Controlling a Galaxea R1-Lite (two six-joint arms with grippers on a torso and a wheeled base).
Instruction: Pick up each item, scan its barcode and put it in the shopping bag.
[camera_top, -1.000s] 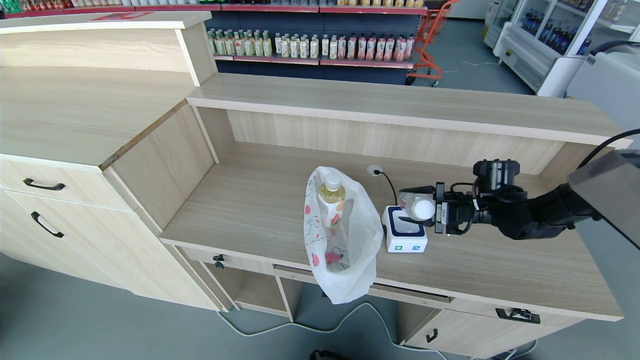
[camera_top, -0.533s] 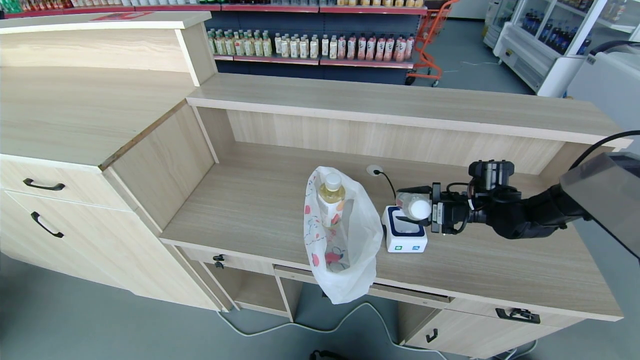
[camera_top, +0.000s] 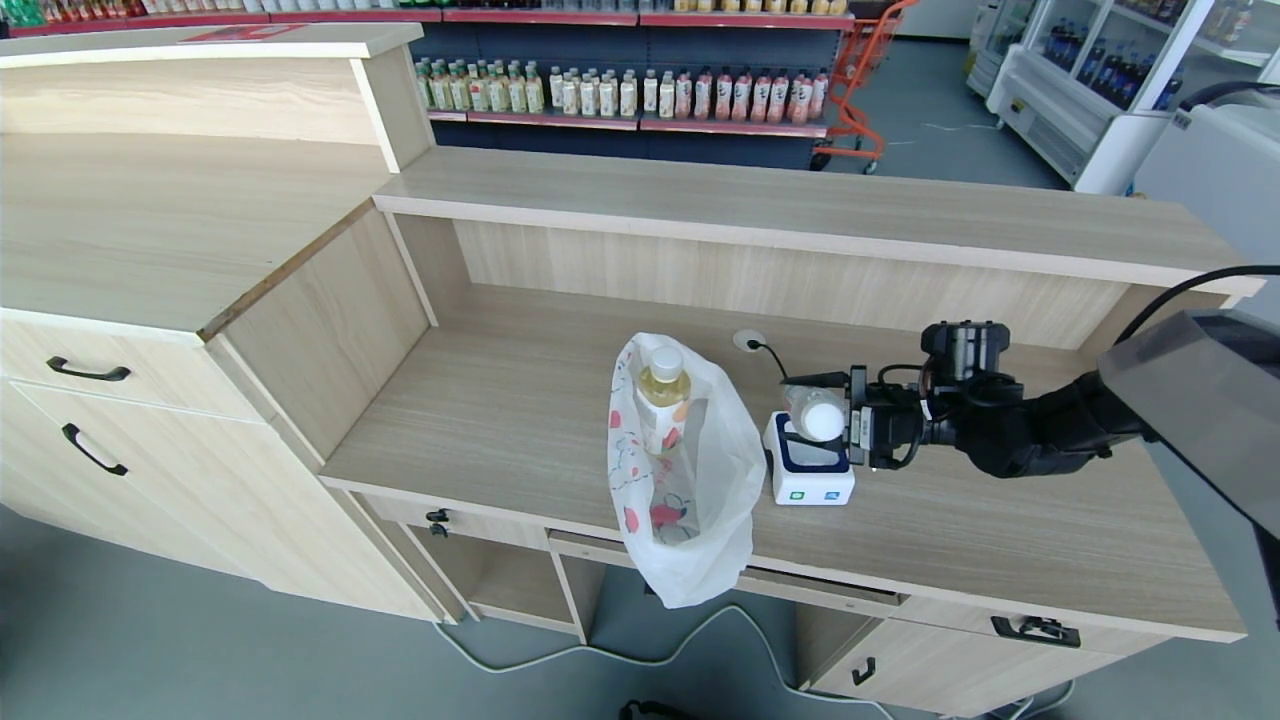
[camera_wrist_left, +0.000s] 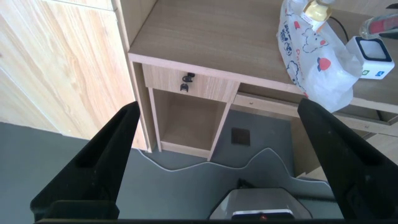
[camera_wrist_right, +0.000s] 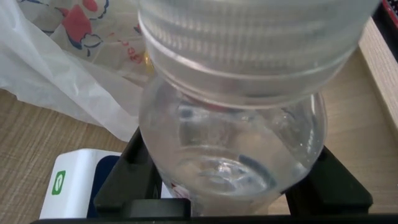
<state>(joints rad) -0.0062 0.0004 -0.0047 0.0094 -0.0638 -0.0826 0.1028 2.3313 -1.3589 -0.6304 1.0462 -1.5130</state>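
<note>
My right gripper (camera_top: 812, 410) is shut on a clear bottle (camera_top: 815, 414) with a white cap, holding it level just above the white scanner box (camera_top: 808, 472) on the counter. From the right wrist, the clear bottle (camera_wrist_right: 233, 118) looms close, with the scanner box (camera_wrist_right: 78, 186) below it. Left of the scanner stands the white printed shopping bag (camera_top: 688, 470), with a yellow drink bottle (camera_top: 662, 395) upright inside it. My left gripper (camera_wrist_left: 217, 162) hangs low in front of the counter, fingers spread wide; from there the shopping bag (camera_wrist_left: 311, 56) and scanner box (camera_wrist_left: 372, 53) show farther off.
A black cable (camera_top: 775, 365) runs from a counter grommet to the scanner. A raised wooden ledge (camera_top: 780, 215) backs the counter, and a tall cabinet (camera_top: 180, 230) stands to the left. Drawers and an open cubby (camera_wrist_left: 186, 121) lie under the counter. Bare counter lies right of the scanner.
My right gripper has carried the clear bottle to the left, bringing it more squarely over the scanner box. The bag and its bottle have stayed put.
</note>
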